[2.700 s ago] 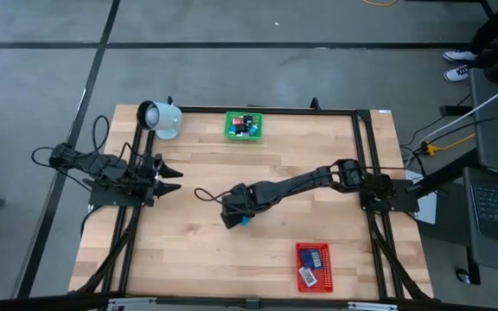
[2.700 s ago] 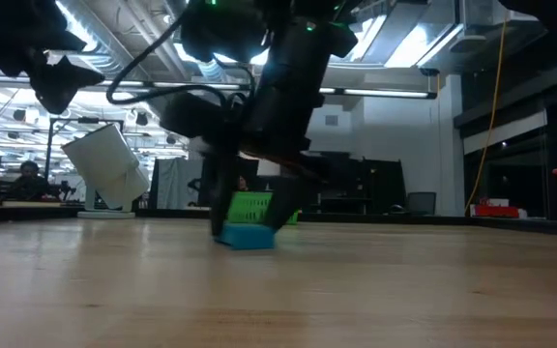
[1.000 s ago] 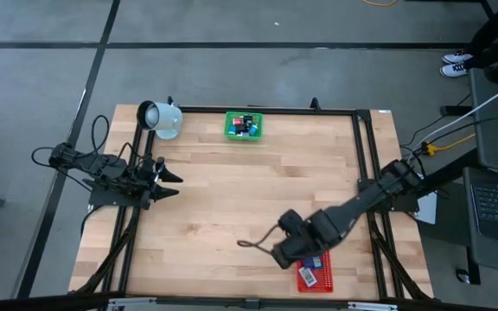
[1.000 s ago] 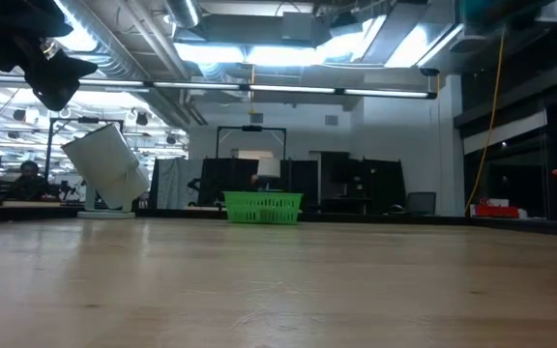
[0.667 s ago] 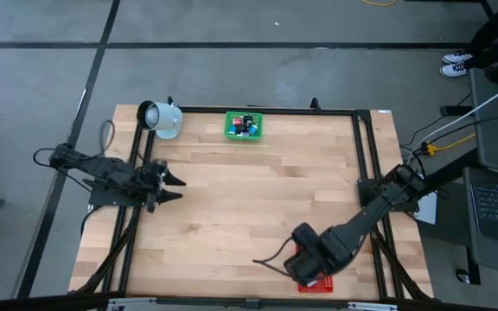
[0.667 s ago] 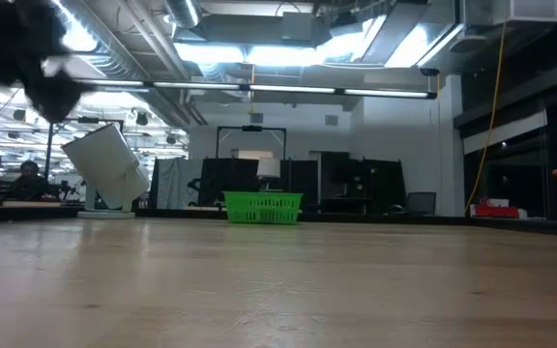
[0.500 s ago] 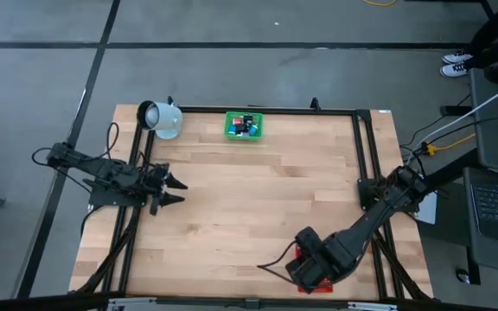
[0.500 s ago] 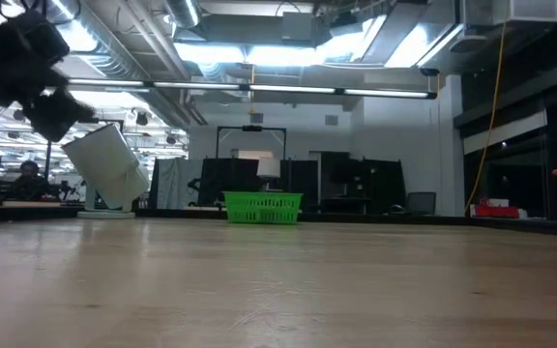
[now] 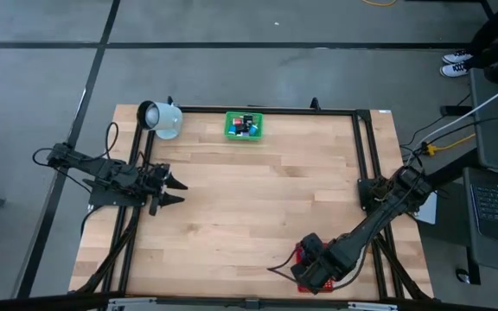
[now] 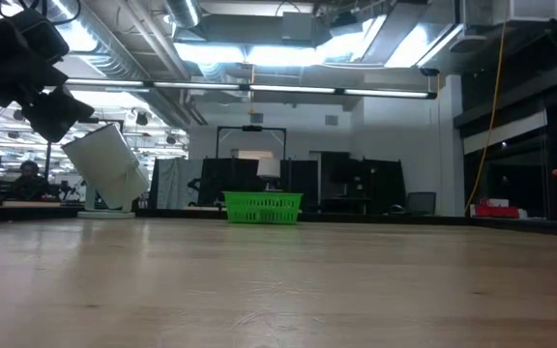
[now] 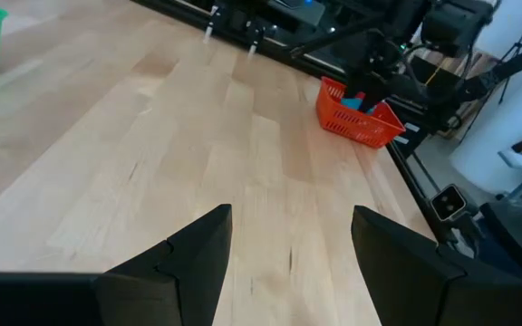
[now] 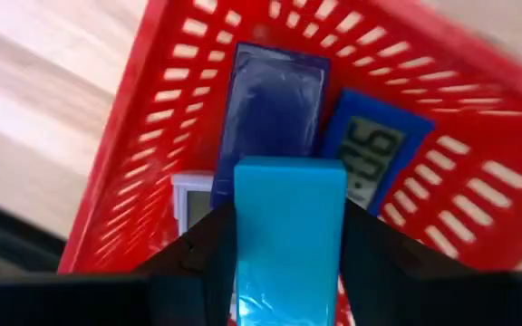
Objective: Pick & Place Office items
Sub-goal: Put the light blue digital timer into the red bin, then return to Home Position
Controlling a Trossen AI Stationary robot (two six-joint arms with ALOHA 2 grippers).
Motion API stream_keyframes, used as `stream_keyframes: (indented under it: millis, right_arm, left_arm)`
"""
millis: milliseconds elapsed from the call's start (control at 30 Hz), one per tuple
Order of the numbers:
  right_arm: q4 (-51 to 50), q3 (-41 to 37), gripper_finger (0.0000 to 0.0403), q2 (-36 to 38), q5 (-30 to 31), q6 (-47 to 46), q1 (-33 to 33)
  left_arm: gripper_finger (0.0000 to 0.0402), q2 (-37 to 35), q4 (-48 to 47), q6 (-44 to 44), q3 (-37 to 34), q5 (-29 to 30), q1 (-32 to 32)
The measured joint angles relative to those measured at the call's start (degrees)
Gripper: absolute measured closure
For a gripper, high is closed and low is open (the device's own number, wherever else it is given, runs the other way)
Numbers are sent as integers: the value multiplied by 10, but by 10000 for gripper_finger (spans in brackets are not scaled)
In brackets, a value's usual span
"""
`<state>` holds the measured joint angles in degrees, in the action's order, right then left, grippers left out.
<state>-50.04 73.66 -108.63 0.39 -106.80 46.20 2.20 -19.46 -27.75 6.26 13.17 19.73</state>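
Observation:
My right gripper (image 9: 312, 269) hangs over the red mesh tray (image 9: 302, 253) at the table's near right and is shut on a light blue block (image 12: 288, 226). Under the block, inside the red tray (image 12: 143, 118), lie a dark blue flat rectangle (image 12: 275, 100), a blue piece with digits (image 12: 374, 145) and a white piece (image 12: 188, 199). The green mesh tray (image 9: 244, 126) at the far edge holds more small items. My left gripper (image 9: 176, 188) waits open at the table's left side, its fingers (image 11: 198, 258) over bare wood. My right gripper pinches the light blue block by its two opposite side faces (image 12: 243, 244) between its two fingers (image 12: 208, 249). The fingers point down from above. The block's end face looks down into the red tray, over the items lying there.
A white lamp with a tilted head stands at the far left corner. A black frame (image 9: 361, 155) runs along the table's edges. Bare wood (image 9: 249, 199) spreads between the two trays. Laptop and cables sit beyond the right edge.
My right gripper has carried the blue block toward the table's near edge and up, from beside the red tray to right over it, its wrist rolling on the way. My left gripper has sunk a little and then kept still.

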Motion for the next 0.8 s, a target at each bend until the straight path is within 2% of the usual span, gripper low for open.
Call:
stream_keyframes:
  millis: [200,400,533,600,700,767,800]
  right_arm:
    - [113,-64,249,9,17,-4,2]
    - [120,-74,249,10,55,27,4]
    - [118,-72,246,10,59,55,3]
    - [111,-67,199,10,56,65,3]
    - [98,-57,97,11,60,99,2]
    - [89,-46,41,14,87,118,2]
    - [73,-42,25,14,101,127,1]
  left_arm:
    - [178,0,0,0,0,0,0]
    - [178,0,0,0,0,0,0]
    - [178,0,0,0,0,0,0]
    - [178,0,0,0,0,0,0]
    - [178,0,0,0,0,0,0]
    - [178,0,0,0,0,0,0]
    - [178,0,0,0,0,0,0]
